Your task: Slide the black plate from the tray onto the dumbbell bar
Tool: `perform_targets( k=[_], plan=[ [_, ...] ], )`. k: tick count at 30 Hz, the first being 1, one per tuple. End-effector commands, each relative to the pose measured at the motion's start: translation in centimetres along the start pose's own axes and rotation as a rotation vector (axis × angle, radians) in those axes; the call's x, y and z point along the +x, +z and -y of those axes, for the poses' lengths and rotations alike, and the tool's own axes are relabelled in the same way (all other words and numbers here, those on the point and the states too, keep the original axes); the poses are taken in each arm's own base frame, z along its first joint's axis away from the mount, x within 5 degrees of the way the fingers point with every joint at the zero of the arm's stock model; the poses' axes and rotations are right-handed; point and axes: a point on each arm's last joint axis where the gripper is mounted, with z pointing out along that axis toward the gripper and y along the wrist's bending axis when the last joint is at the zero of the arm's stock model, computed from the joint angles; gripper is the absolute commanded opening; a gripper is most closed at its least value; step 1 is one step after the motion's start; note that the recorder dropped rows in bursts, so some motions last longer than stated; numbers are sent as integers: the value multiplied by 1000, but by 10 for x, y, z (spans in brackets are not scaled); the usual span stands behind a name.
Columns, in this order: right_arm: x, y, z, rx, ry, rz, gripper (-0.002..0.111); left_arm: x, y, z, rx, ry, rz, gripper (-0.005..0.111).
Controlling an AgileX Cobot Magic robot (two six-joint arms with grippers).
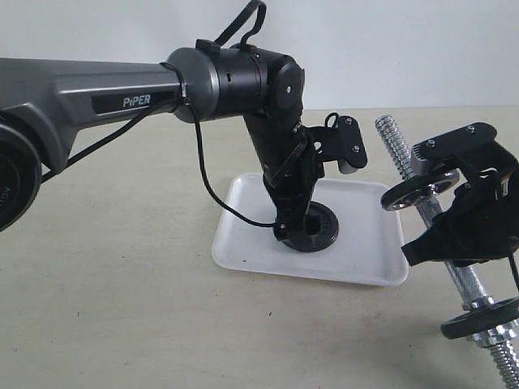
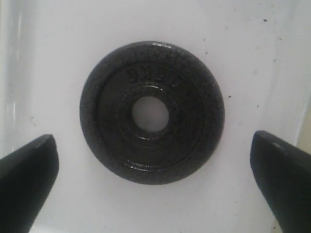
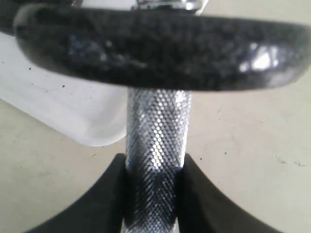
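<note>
Left claw [image 2: 153,167]: wide open, pointing down at the tray [image 1: 243,243].
Black plate [image 2: 189,116]: lies flat near the tray's middle, hole facing up.
Which way: the plate sits right under the left claw, between its two fingers [image 2: 29,170]; they seem not to touch it.
Right claw [image 3: 155,182]: shut round the dumbbell bar [image 3: 158,121], holding its rough middle.
Bar's long way: tilted, with the bare screw end [image 1: 395,146] up, leaning toward the tray.
Nearer arm: the left one.
Plate's look: small, round, bumpy black, with a raised ring round the hole.
</note>
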Motion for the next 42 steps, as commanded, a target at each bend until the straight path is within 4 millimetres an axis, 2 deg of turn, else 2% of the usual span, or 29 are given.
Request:
perform_targets(
  k=[1,7,13,18,31,42],
  plan=[
    [-47,-31,21,90,55,493,0,0,11,2,23,3,-2,110],
    [-47,-31,22,92,56,493,0,-4,30,4,96,-10,1,110],
    [-47,-31,22,92,55,493,0,-18,13,-5,94,-5,60,110],
    [-47,-31,22,92,55,493,0,-23,2,-8,111,7,55,110],
    [-47,-31,22,92,55,493,0,-18,20,-2,195,-2,2,110],
    [-47,-31,22,92,55,493,0,-25,15,-16,122,9,34,110]
  ],
)
